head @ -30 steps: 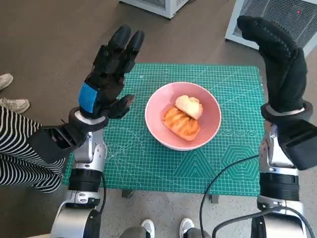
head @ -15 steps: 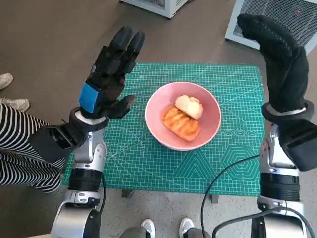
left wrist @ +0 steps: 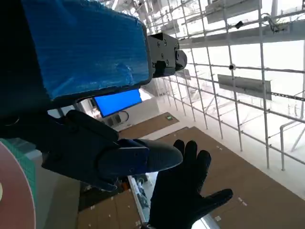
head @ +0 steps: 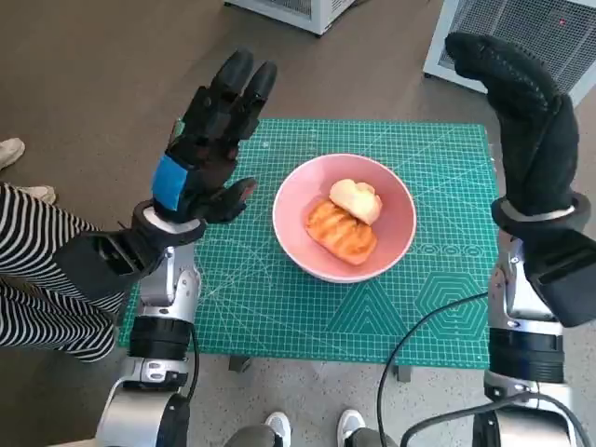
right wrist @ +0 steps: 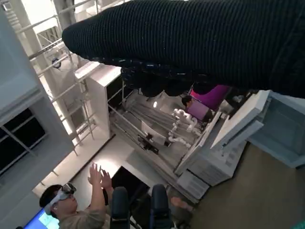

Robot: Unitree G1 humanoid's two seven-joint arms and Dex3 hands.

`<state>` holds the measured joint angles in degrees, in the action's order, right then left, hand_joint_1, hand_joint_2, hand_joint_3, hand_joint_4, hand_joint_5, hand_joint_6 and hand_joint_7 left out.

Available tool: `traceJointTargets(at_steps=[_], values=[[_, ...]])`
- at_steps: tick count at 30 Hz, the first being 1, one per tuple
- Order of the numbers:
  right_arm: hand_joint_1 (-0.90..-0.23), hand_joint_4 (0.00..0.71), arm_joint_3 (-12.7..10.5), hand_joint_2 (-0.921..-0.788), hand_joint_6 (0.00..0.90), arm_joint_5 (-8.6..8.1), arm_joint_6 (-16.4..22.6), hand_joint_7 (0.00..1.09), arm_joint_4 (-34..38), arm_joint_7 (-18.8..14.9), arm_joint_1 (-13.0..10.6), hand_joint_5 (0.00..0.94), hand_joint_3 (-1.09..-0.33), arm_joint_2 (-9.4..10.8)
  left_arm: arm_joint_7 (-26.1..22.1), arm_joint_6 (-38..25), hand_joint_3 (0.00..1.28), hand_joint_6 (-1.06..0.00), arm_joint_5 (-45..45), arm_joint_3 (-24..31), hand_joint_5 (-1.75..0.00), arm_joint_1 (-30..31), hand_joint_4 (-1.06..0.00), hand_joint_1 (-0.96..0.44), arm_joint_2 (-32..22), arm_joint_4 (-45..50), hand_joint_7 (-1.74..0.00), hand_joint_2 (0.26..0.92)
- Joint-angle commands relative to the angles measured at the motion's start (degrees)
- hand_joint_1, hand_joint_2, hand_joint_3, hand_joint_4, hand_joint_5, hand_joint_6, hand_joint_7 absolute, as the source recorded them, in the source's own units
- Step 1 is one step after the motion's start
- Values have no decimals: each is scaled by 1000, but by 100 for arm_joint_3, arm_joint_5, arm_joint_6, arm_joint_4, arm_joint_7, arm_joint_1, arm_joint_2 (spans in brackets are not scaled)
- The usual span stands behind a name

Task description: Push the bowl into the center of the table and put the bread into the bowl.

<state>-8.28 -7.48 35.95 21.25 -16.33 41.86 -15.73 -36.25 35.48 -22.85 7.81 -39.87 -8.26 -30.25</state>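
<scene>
A pink bowl [head: 391, 240] stands near the middle of the green cutting mat [head: 261, 298], with two pieces of bread [head: 341, 230] inside it. My left hand [head: 207, 140] is raised above the mat's left part, fingers spread, holding nothing. My right hand [head: 521, 116] is raised above the mat's right edge, fingers together and upright, empty. In the left wrist view a sliver of the pink bowl [left wrist: 16, 191] shows at the edge, my left hand [left wrist: 95, 148] fills the picture, and the gloved right hand [left wrist: 183, 191] shows beyond it. The right wrist view shows the glove [right wrist: 200, 43] and the room beyond.
White appliances [head: 521, 33] stand on the floor behind the table. A person's striped legs [head: 37, 279] and shoes [head: 23, 196] are at the left. A black cable [head: 410, 345] hangs at the table's front right. In the right wrist view, a person [right wrist: 71, 205] with a headset raises both hands.
My left hand has barely moved. The shoes at the left have slid partly out of sight. The bowl, bread and right hand have not moved.
</scene>
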Motion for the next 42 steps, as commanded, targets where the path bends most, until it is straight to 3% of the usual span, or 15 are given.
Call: traceJointTargets(at_steps=[1, 42], values=[[-726, 159, 44, -921, -1, 40, 16, 527, 94, -12, -106, 2, -751, 14, -35, -53, 413, -45, -68, 59, 0, -47, -33, -718, 40, 59, -164, 921], [-738, 160, 63, -921, -1, 155, 280, 517, 209, 66, -189, 2, -763, 8, 198, 175, 365, -41, 226, 111, -9, -85, -47, -693, 203, -18, -149, 921]])
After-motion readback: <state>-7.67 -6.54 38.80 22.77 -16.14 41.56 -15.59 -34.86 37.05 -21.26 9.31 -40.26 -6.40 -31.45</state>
